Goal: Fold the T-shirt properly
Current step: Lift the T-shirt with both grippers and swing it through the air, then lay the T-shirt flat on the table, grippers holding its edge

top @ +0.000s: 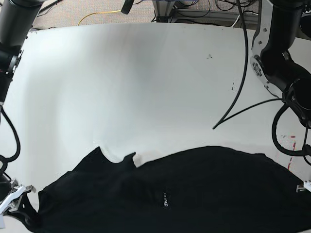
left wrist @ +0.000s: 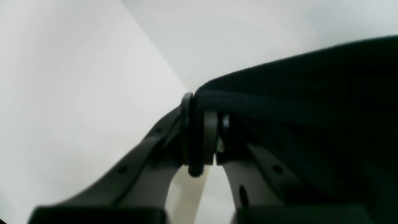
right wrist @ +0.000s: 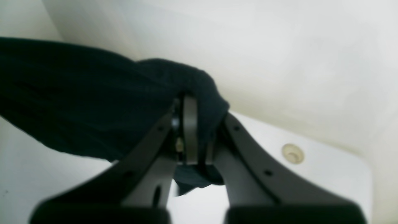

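Observation:
The black T-shirt (top: 194,194) is held stretched in the air above the near part of the white table, with a small pale mark (top: 165,199) near its middle. At the shirt's lower left corner my right gripper (top: 23,209) is shut on the cloth. The right wrist view shows that gripper (right wrist: 199,133) clamped on a bunched fold of the T-shirt (right wrist: 77,99). In the left wrist view my left gripper (left wrist: 199,130) is shut on a hemmed edge of the T-shirt (left wrist: 311,93), which runs off to the right. In the base view that gripper sits at the right edge, mostly out of frame.
The white table (top: 146,87) stretches away behind the shirt. A black cable (top: 238,97) hangs over its right side from the dark arm (top: 277,58). The other arm (top: 12,29) stands at the far left. A small round disc (right wrist: 292,153) is set in the white surface.

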{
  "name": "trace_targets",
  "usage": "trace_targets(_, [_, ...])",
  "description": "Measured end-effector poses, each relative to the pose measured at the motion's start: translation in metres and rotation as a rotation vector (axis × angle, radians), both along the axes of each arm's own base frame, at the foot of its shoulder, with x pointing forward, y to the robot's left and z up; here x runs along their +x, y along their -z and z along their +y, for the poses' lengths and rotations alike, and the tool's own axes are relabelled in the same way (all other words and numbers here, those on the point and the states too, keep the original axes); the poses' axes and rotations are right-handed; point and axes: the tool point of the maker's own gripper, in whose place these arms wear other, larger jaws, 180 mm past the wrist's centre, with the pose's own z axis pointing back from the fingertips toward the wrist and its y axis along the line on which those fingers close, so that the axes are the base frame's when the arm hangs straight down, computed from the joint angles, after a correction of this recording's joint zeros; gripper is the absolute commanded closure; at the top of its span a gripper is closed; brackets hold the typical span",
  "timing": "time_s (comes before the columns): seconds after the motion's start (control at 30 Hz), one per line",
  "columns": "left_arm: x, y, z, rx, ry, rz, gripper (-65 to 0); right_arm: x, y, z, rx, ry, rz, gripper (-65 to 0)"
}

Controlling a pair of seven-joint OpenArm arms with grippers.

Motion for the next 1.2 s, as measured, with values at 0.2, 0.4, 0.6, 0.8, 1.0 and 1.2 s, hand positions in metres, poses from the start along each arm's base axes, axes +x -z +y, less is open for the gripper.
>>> trace_targets(0.2, [-0.002,-0.022,-0.001,0.046,-0.017,0.007,-1.0,-0.003,-0.034,-0.007,-0.080,0.012,-0.031,0.0])
trace_targets(0.4, [0.004,0.041,-0.010,0.028,0.003,0.152,-0.8,-0.011,0.009,-0.001,-0.058,-0.021,0.069,0.0])
trace_targets(0.6, [-0.002,0.115,-0.019,0.003,0.034,0.320,-0.6,-0.038,0.092,-0.014,0.030,0.005,0.243,0.0])
trace_targets(0.8, [-0.034,0.204,-0.014,-0.082,0.004,0.507,-0.6,-0.081,0.161,0.000,0.111,-0.012,0.362,0.0])
trace_targets(1.0, [-0.074,0.267,-0.013,-0.105,0.008,0.641,-0.6,-0.130,0.232,-0.002,0.158,0.044,0.535,0.0])
trace_targets(1.2, [-0.125,0.319,-0.006,-0.119,-0.018,0.802,-0.4,-0.183,0.279,0.003,0.174,0.048,0.691,0.0])
